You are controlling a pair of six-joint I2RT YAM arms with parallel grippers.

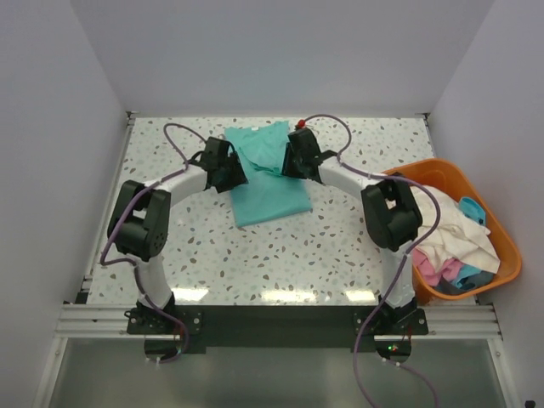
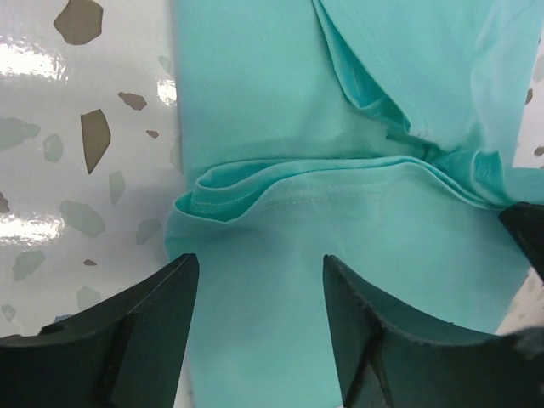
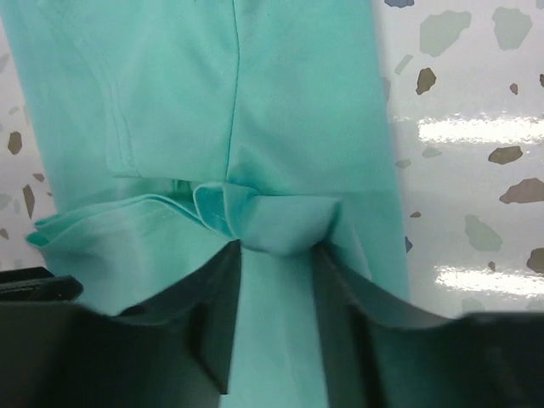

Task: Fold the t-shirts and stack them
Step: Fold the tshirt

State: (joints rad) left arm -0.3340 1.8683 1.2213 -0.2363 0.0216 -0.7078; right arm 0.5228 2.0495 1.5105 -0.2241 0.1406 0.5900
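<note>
The teal shirt (image 1: 272,200) lies half-folded on the table beneath both grippers. Our right gripper (image 3: 276,248) is open around a bunched fold at its tips — to carry it over, we judge — while our left gripper (image 2: 259,270), spread wide and empty, hovers just behind the crease.

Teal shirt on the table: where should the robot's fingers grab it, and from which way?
Pinch the raised layered fold edge running across the teal shirt, coming down from above. That ridge stands up off the flat cloth, so fingers can close around its layers.
</note>
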